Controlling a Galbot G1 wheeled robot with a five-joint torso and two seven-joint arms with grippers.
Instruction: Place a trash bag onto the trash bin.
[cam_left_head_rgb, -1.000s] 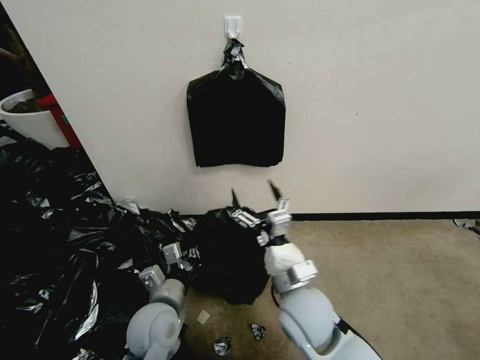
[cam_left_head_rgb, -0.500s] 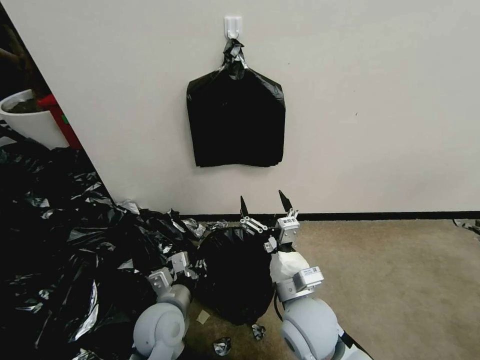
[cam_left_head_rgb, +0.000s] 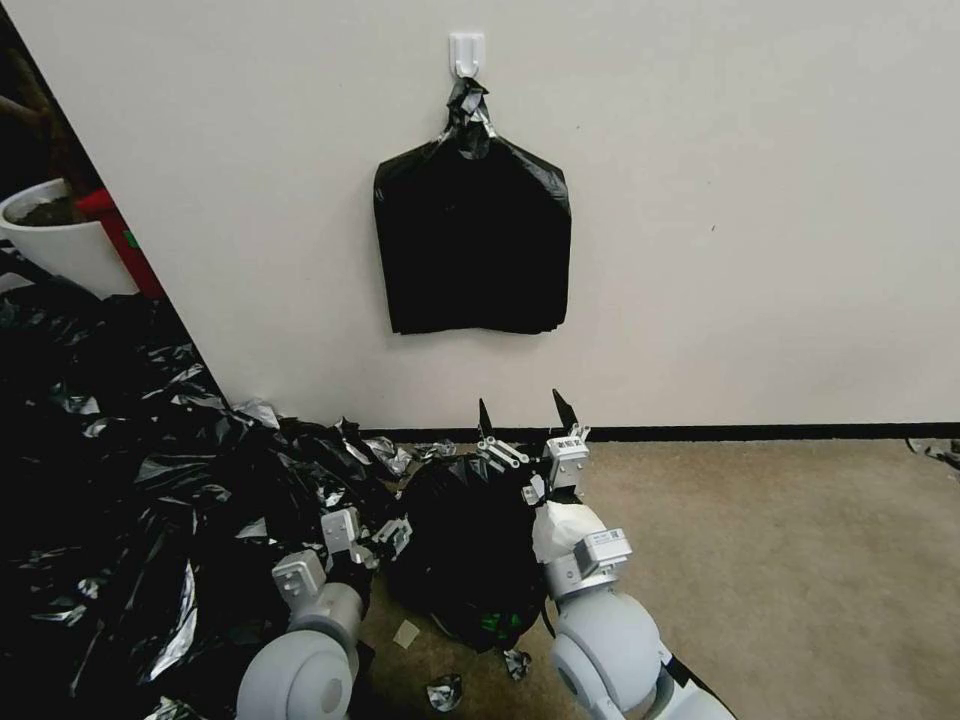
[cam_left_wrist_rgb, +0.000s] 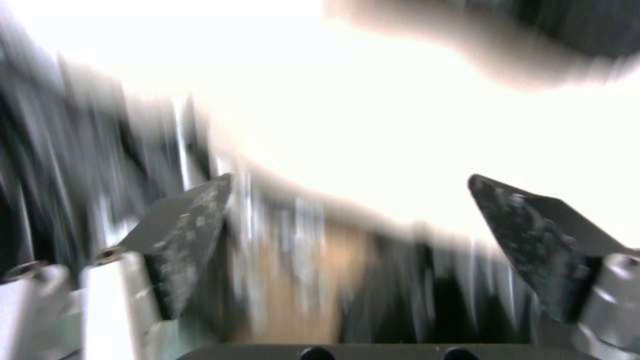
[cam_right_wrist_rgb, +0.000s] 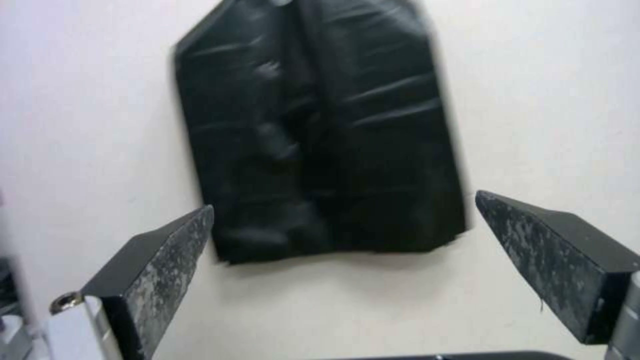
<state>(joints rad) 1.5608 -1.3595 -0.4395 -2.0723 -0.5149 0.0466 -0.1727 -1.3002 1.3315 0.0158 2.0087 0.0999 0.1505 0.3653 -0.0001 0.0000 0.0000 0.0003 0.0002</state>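
A wide heap of black plastic film crowds the floor at nine o'clock, a white planter stands at ten, and a flat black bundle hangs from a wall hook at twelve. The trash bag, wrinkly and dull black, swathes the bin at six between both arms. The left gripper and right gripper stand spread apart, holding nothing.

Glossy black trash bag covering bin

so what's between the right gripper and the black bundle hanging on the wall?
Nothing: bare wall. In the right wrist view the open right gripper frames the hanging bundle with empty space between; the head view agrees.
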